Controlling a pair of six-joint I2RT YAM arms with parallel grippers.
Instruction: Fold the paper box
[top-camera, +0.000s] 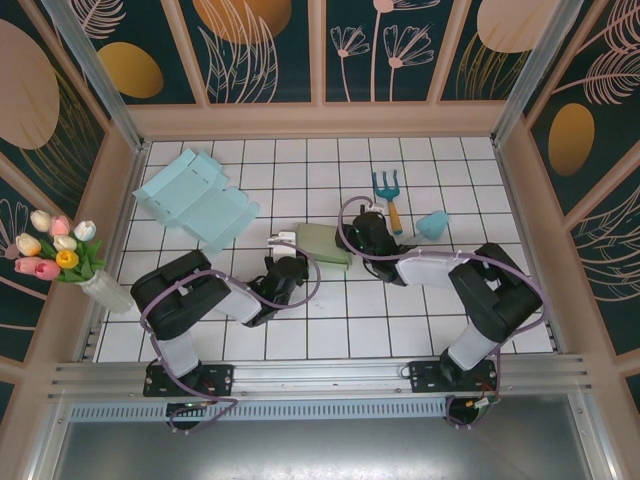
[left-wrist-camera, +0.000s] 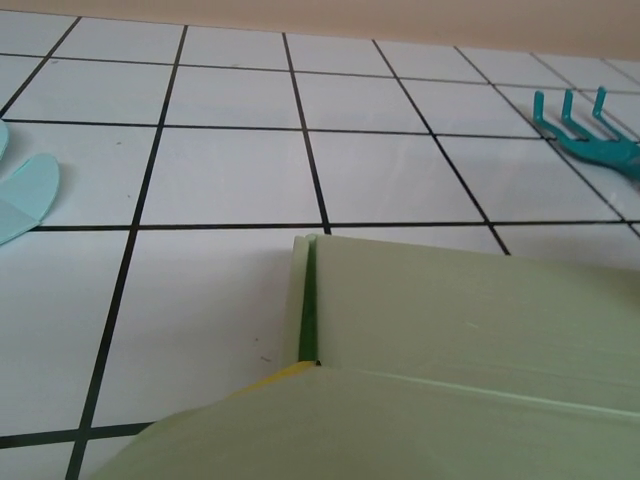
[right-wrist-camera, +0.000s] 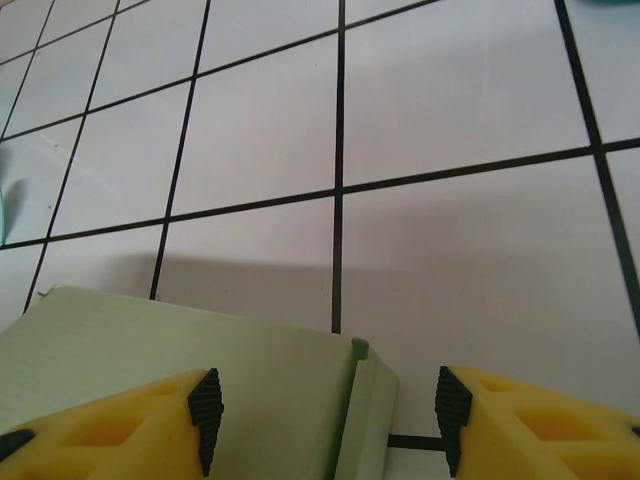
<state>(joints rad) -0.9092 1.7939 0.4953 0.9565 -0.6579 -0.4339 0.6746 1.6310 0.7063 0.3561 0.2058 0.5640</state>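
The pale green paper box (top-camera: 322, 244) stands folded up on the tiled table between both arms. In the top view my left gripper (top-camera: 294, 264) is at the box's near left edge. The box (left-wrist-camera: 470, 330) covers its jaws in the left wrist view, where a yellow sliver of finger (left-wrist-camera: 282, 374) peeks from under a flap; it is shut on the box. My right gripper (right-wrist-camera: 325, 405) stands open at the box's right end (right-wrist-camera: 365, 410), which has a folded rim. Its left pad (right-wrist-camera: 207, 405) sits over the green panel and its right pad (right-wrist-camera: 450, 405) is off the edge.
A light blue unfolded box (top-camera: 195, 198) lies at the back left. A teal rake (top-camera: 387, 190) and a small teal piece (top-camera: 432, 224) sit behind the right arm. A vase of tulips (top-camera: 60, 255) stands at the left wall. Wooden walls enclose the table.
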